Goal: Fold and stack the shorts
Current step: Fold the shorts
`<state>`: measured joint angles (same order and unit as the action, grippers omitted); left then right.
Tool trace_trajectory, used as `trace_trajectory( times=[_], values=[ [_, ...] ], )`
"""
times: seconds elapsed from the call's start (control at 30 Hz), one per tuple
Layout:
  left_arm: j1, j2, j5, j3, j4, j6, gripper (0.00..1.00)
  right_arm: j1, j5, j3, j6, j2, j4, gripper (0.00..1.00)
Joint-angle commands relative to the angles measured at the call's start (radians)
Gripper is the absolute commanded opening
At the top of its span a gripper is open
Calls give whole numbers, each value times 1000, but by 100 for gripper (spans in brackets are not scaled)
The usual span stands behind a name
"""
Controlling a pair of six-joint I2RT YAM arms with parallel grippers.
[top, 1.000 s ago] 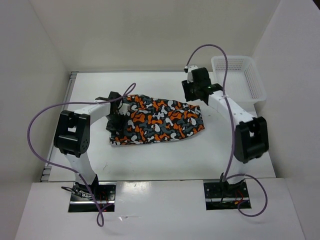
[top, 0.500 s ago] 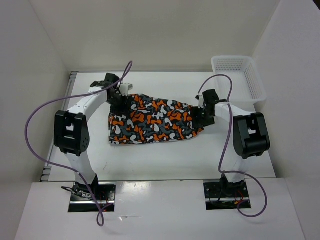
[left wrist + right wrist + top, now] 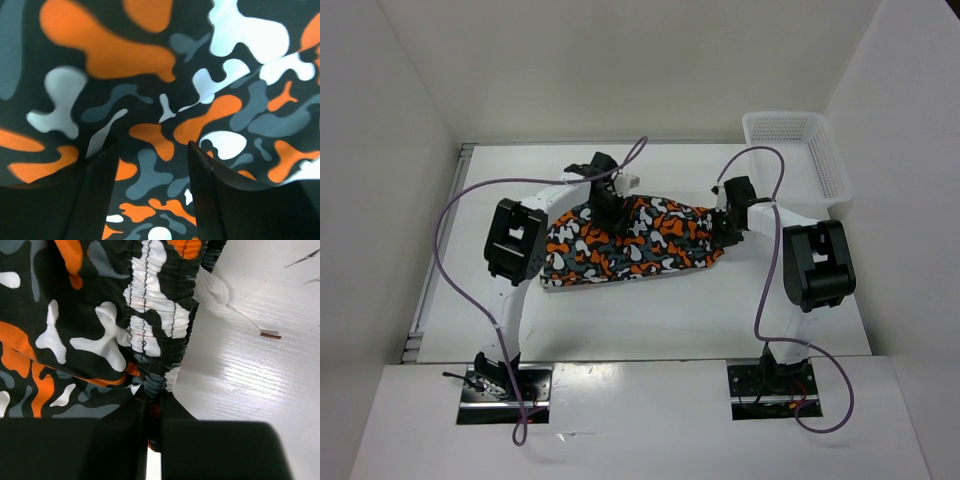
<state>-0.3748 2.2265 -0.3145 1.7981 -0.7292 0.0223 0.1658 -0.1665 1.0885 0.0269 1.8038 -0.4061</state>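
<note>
The shorts (image 3: 630, 240), printed in orange, white, black and grey blotches, lie spread flat in the middle of the table. My left gripper (image 3: 610, 212) hovers over their upper middle, open; in the left wrist view its two dark fingers (image 3: 97, 190) stand apart over the print (image 3: 110, 50) with only flat cloth between them (image 3: 152, 150). My right gripper (image 3: 723, 228) is at the right end of the shorts. In the right wrist view it (image 3: 155, 400) is shut on the gathered elastic waistband (image 3: 150, 315), pinching its edge.
A white mesh basket (image 3: 798, 150) stands at the back right corner. Bare white table (image 3: 250, 365) lies to the right of the waistband, with the shorts' white drawstring (image 3: 210, 287) and its brown tip on it. White walls enclose the table on three sides.
My left arm swung from the shorts' left edge to their upper middle. My right gripper came down from the back to the right end and closed on the waistband.
</note>
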Motion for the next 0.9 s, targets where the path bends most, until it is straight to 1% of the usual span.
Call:
trace_trajectory(
  times=[0.0,0.03,0.17,0.27,0.37,0.4,0.47,0.53,0.57,0.6,0.67,0.73,0.77,0.8,0.87],
  values=[
    [-16,21,61,23,54,-22,65,6,27,-7,2,46,3,2],
    [-16,42,74,23,66,-22,65,6,27,-7,-11,34,3,0],
    [-38,93,107,23,76,-22,65,6,87,63,-31,-17,-6,0],
    [-49,125,107,44,85,-22,65,6,123,140,-68,-78,-37,0],
    [-69,125,66,81,85,-22,65,6,188,198,-105,-142,-79,0],
    [-78,107,28,95,74,-22,65,6,226,198,-114,-158,-88,0],
    [-78,70,-4,119,62,-22,65,6,264,212,-153,-207,-108,0],
    [-78,-8,-24,129,51,-22,67,6,333,223,-191,-250,-108,0],
    [-78,-65,-24,109,51,-22,69,6,356,223,-212,-262,-118,0],
    [-69,-91,-24,71,51,-22,69,6,416,234,-229,-271,-119,0],
    [-59,-146,-15,18,74,-22,70,6,473,243,-301,-287,-97,0],
    [-50,-159,-3,-67,97,-22,70,6,566,243,-327,-299,-57,0],
    [-38,-159,-3,-87,109,-22,70,6,581,243,-355,-299,-33,0],
    [-38,-159,-3,-100,109,-22,70,6,591,243,-355,-299,-33,0],
    [-3,-150,-18,-134,122,-22,71,6,604,254,-367,-276,-22,0]
  ],
)
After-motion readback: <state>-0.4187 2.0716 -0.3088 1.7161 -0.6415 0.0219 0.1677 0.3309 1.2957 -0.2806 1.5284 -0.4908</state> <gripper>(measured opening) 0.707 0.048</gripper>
